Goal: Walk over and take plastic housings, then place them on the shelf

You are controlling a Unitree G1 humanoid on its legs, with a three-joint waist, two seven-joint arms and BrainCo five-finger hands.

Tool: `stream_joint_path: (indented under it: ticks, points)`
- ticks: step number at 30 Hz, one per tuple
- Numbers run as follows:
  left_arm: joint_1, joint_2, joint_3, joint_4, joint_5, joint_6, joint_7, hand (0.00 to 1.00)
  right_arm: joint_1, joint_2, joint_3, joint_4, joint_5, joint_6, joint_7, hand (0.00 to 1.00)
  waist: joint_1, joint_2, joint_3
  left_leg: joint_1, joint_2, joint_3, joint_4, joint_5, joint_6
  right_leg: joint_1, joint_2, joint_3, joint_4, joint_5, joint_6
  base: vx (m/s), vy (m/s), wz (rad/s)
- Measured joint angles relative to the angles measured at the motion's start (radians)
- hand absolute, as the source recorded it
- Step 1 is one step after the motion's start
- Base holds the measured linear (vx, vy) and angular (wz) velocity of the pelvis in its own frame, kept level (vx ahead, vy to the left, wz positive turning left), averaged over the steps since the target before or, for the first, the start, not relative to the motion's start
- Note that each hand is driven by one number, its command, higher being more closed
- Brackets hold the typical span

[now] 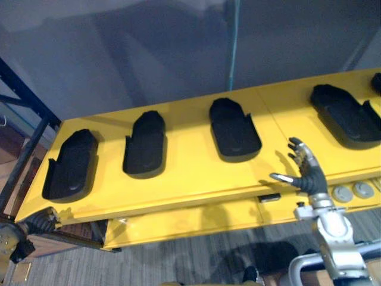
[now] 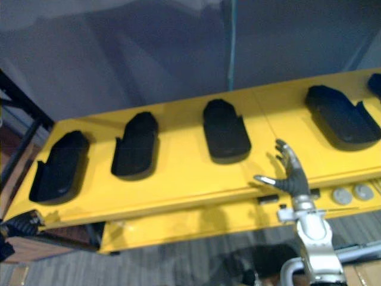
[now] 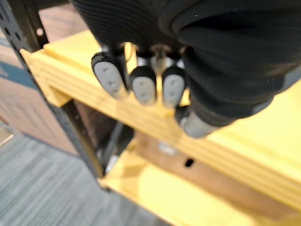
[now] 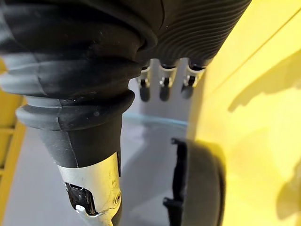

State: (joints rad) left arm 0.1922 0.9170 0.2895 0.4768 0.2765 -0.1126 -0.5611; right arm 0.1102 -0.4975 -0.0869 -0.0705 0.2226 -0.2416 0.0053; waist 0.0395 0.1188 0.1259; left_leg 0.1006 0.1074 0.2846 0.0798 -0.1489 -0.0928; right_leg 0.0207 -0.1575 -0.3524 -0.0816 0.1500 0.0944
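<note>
right hand (image 1: pixel 311 176) fingers spread, empty | left hand (image 3: pixel 142 89) fingers curled, empty | five housings (image 1: pixel 234 128) on shelf (image 1: pixel 190 173)

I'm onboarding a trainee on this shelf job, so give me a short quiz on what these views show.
1. The black housings lie on: A the yellow shelf; B a grey cart; C a blue tray.
2. True or false: the right hand is curled round a housing.
3. In the left eye view, how many housings lie to the left of that hand?
Key: 1 A; 2 false, it is open and holds nothing; 3 three.
</note>
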Motion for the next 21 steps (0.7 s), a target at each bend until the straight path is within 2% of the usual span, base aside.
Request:
stream_joint_path:
  ticks: [7, 9, 15, 21]
  points:
    - [-0.025, -0.001, -0.038, 0.066, 0.007, 0.000, 0.016, 1.00, -0.001, -0.003, -0.001, 0.000, -0.001, 0.000, 0.026, 0.00, -0.003, 0.001, 0.001, 0.000, -0.001, 0.016, 0.003, -0.001, 0.000, -0.011, 0.000, 0.019, 0.000, 0.006, -0.003, -0.03, 0.016, -0.07]
    - [-0.025, -0.004, -0.038, 0.081, 0.007, 0.000, 0.038, 1.00, -0.006, -0.006, -0.001, 0.000, -0.002, 0.000, 0.038, 0.00, -0.003, 0.005, 0.003, -0.002, -0.002, 0.027, 0.003, -0.001, 0.000, -0.020, 0.000, 0.029, 0.000, 0.011, -0.005, -0.03, 0.018, -0.15]
    - [-0.037, -0.043, -0.039, 0.113, 0.008, 0.007, 0.093, 1.00, -0.007, -0.023, -0.020, -0.002, -0.003, 0.000, 0.047, 0.00, -0.029, 0.021, 0.016, -0.015, -0.003, 0.027, 0.021, -0.004, 0.001, -0.028, -0.002, 0.035, 0.000, 0.014, -0.006, -0.03, 0.013, -0.03]
    - [-0.042, -0.065, -0.041, 0.144, 0.019, 0.017, 0.197, 1.00, -0.007, -0.046, -0.048, -0.009, -0.003, 0.001, 0.067, 0.00, -0.052, 0.041, 0.042, -0.032, -0.004, 0.046, 0.038, -0.011, 0.003, -0.057, -0.002, 0.060, 0.000, 0.022, -0.006, -0.04, 0.014, -0.11]
